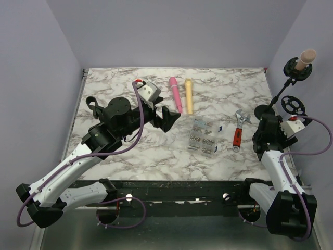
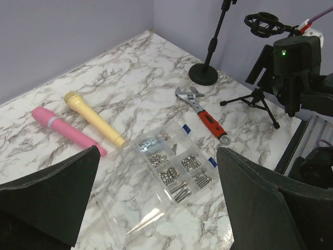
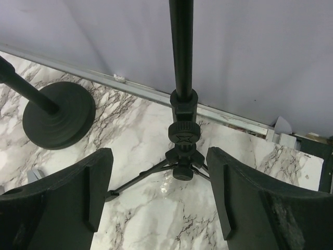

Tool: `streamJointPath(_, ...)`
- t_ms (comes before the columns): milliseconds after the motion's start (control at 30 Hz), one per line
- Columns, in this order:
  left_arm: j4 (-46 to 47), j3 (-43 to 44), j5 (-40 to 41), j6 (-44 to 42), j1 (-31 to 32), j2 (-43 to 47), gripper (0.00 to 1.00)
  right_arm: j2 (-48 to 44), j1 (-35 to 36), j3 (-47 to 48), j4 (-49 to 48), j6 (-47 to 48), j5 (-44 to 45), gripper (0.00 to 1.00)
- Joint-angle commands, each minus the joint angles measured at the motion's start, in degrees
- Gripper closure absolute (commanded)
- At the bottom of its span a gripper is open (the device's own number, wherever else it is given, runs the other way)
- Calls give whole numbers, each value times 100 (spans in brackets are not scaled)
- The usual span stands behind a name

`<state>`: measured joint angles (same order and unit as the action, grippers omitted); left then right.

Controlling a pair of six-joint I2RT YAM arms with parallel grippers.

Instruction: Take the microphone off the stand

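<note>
A beige microphone (image 1: 306,56) sits in a black shock mount atop the round-base stand (image 1: 265,110) at the far right. It is out of both wrist views. A tripod stand (image 1: 292,104) with an empty mount stands beside it. My right gripper (image 1: 277,123) is open, with the tripod's pole (image 3: 182,52) and hub just beyond its fingers (image 3: 158,156), touching nothing. The round base (image 3: 60,114) lies to its left. My left gripper (image 1: 167,119) is open and empty above the table's middle, over the screw box (image 2: 156,156).
A pink microphone (image 1: 175,95) and a yellow microphone (image 1: 189,96) lie at the back centre. A clear screw box (image 1: 203,135) and a red-handled wrench (image 1: 238,130) lie mid-table. The right wall is close behind both stands.
</note>
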<state>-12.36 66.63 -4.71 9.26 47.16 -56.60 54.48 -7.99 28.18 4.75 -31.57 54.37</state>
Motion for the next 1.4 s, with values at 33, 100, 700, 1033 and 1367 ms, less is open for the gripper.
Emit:
streamJointPath(33, -55, 183, 5, -53, 52, -25, 1, 50, -38, 62, 253, -602, 268, 19)
streamJointPath(100, -94, 211, 22, -48, 78, -92, 1, 40, -37, 66, 304, -608, 361, 19)
streamJointPath(700, -46, 140, -59, 132, 291, -476, 1, 156, -42, -11, -239, -242, 1185, 30)
streamJointPath(1033, -117, 157, 379, -236, 543, -243, 1, 578, -41, -77, -1229, 414, 1144, 37)
streamJointPath(1367, -118, 149, 426, -319, 619, -234, 2, 808, -39, -305, -1836, 822, 1092, 48)
